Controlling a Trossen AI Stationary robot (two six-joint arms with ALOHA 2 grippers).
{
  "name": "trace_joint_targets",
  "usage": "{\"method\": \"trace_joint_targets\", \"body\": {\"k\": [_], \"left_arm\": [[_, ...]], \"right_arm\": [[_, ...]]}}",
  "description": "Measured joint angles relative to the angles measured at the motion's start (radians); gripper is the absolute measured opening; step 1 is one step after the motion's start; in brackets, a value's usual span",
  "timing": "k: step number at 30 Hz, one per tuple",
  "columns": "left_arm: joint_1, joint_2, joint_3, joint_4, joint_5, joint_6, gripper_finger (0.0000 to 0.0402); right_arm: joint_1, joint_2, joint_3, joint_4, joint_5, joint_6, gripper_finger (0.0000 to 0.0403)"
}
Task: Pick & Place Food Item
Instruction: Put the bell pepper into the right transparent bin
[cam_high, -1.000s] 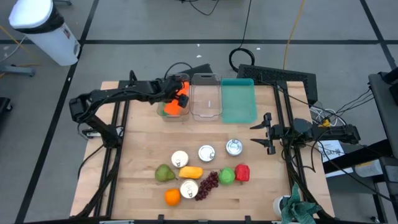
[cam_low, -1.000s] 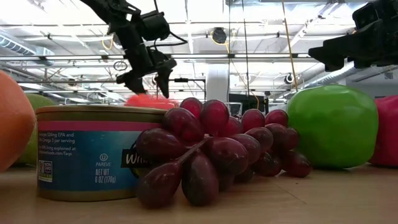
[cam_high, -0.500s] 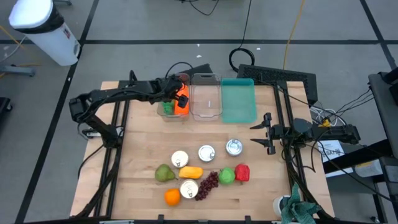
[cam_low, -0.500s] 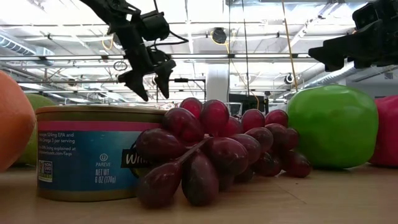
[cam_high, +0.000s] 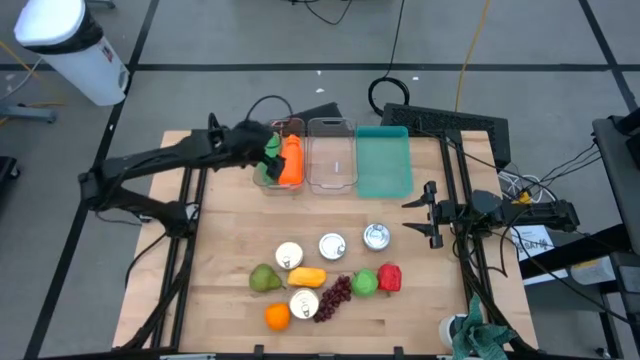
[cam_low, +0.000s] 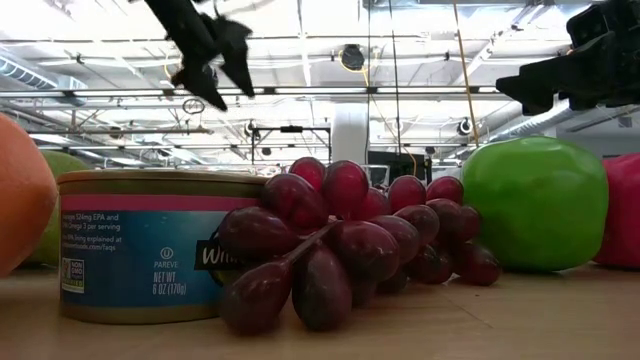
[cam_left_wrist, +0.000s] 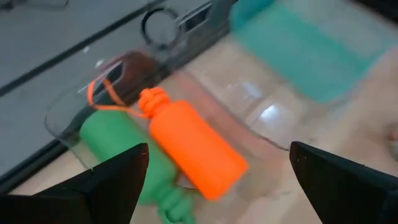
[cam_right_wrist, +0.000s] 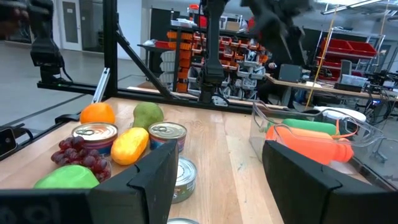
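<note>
With orange bottle (cam_high: 291, 160) lying in the clear bin (cam_high: 263, 180) at the worktop's far edge, left claw (cam_high: 262, 152) spread empty above; right claw (cam_high: 418, 212) gaping idle by the right edge, other foods unplaced.

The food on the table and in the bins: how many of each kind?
Cans: 4
Grape bunches: 1
Pears: 1
Oranges: 1
Yellow fruits: 1
Green fruits: 1
Red peppers: 1
Orange bottles: 1
Green bottles: 1
Total: 12

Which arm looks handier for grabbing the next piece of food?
Probably the right: its gripper hangs open just beyond the cans, near the red pepper. The left gripper, also open, is over the far bin.
</note>
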Motion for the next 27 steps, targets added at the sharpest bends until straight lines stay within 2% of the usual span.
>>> {"method": "trace_joint_targets", "body": {"k": [4,8,13,17,23,27], "left_arm": [[-0.072,-0.114,-0.052,0.019,-0.050,-0.002,0.0399],[-0.127,-0.227,-0.197,0.121,-0.066,0.002,0.0399],[-0.206,-0.362,-0.410,0.321,0.000,0.042,0.0399],[-0.263,-0.463,-0.531,0.462,0.049,0.090,0.0399],[-0.334,-0.615,-0.657,0.543,0.101,0.161,0.0399],[-0.360,-0.735,-0.694,0.532,0.126,0.203,0.0399]], "right_arm": [[0.000,0.000,0.000,0.000,0.000,0.000,0.0219],[0.000,0.000,0.000,0.001,0.000,0.000,0.0219],[0.000,0.000,0.000,0.000,0.000,0.000,0.0219],[0.000,0.000,0.000,0.000,0.000,0.000,0.0219],[0.000,0.000,0.000,0.001,0.000,0.000,0.0219],[0.000,0.000,0.000,0.000,0.000,0.000,0.0219]]}}
